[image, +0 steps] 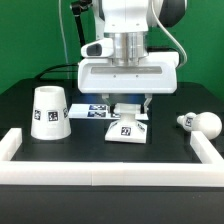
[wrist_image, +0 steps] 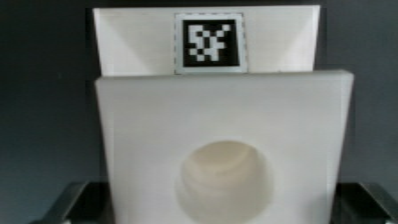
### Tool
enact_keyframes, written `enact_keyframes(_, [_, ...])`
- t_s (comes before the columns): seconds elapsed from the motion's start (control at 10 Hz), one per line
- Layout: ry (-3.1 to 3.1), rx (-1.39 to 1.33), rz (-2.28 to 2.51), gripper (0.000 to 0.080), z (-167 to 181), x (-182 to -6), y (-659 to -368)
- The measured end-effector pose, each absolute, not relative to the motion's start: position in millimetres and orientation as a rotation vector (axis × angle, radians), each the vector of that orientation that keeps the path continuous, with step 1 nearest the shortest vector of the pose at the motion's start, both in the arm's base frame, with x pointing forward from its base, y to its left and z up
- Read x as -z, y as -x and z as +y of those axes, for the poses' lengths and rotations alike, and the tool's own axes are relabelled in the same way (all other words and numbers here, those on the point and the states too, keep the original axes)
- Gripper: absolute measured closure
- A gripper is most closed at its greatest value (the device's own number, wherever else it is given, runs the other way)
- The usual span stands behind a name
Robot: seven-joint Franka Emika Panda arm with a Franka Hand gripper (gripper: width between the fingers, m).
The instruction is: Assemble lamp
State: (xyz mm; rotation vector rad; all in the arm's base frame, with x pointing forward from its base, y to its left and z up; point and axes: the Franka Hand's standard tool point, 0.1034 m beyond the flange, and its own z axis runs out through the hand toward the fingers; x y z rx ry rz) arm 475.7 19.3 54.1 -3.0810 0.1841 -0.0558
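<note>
The white square wedge base (image: 127, 128) lies at the table's middle with a tag on its front. My gripper (image: 130, 106) hangs right over it, jaws closed on it. In the wrist view the base (wrist_image: 222, 110) fills the frame, its round socket (wrist_image: 228, 178) between my dark fingertips (wrist_image: 80, 200), which stand at its two sides; they hold the base. The cone shade (image: 49, 112) stands at the exterior view's left. The round bulb (image: 201, 122) lies on its side at the exterior view's right.
The marker board (image: 100, 111) lies flat just behind the base. Long white rails (image: 110, 176) edge the table's front and both sides. A green wall stands behind.
</note>
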Motion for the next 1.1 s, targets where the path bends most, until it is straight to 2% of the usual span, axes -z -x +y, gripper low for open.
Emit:
enact_keyframes(0.6, [3.058, 0.089, 0.032, 0.0264, 55.3, -51.8, -551.6])
enact_keyframes(1.1, [3.057, 0.089, 0.022, 0.0263, 58.3, -51.7, -556.3])
